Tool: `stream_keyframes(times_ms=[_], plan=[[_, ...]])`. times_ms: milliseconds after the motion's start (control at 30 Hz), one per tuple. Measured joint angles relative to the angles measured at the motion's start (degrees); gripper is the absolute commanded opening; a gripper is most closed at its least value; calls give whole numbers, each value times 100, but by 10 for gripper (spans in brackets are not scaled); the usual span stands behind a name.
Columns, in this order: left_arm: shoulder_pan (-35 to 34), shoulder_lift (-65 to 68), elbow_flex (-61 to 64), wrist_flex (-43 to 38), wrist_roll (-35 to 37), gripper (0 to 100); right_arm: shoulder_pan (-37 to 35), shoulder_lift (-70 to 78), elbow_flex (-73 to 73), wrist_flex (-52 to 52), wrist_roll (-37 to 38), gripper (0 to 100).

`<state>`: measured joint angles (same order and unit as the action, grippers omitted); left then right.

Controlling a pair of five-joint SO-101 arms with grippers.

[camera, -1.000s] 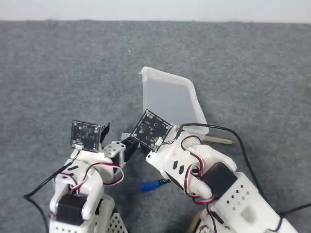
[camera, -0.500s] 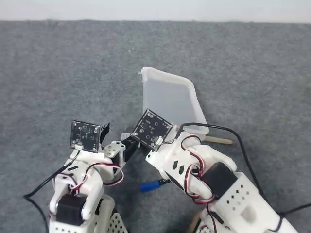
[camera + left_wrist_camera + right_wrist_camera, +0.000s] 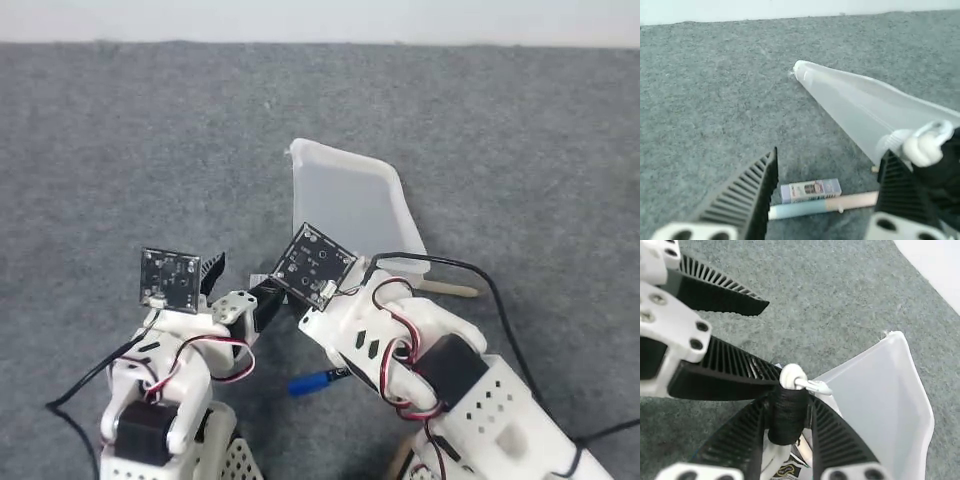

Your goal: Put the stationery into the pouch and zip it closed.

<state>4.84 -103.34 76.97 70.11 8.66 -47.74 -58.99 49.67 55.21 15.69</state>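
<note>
Right gripper (image 3: 788, 399) clamped on the pouch's zipper pull (image 3: 792, 376). The translucent pouch (image 3: 860, 107) lies on the grey mat (image 3: 120, 150). Left gripper (image 3: 830, 156) spread wide, straddling eraser (image 3: 810, 190) and pen (image 3: 822, 205) just beside the pouch. Pouch likely thin and floppy. Pen looks light and prone to rolling: pinch mid-barrel.

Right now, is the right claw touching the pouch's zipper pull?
Touching. The right wrist view shows the right gripper clamped on both sides of the black zipper pull of the pouch, just below its white bead.
</note>
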Motion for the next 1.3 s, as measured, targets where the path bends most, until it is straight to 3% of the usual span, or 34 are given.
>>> stream_keyframes(times_ms=[700, 1000, 1167, 1300], plan=[[185, 0, -176, 229, 35, 304, 9, 0, 0, -88, -404, 6], [264, 0, 413, -633, -281, 301, 9, -712, 132, 185, -404, 6], [264, 0, 440, -677, -325, 294, 0, -1266, 563, 202, -334, 6], [264, 0, 448, -677, -387, 229, -88, -1327, 738, 202, -123, 6]])
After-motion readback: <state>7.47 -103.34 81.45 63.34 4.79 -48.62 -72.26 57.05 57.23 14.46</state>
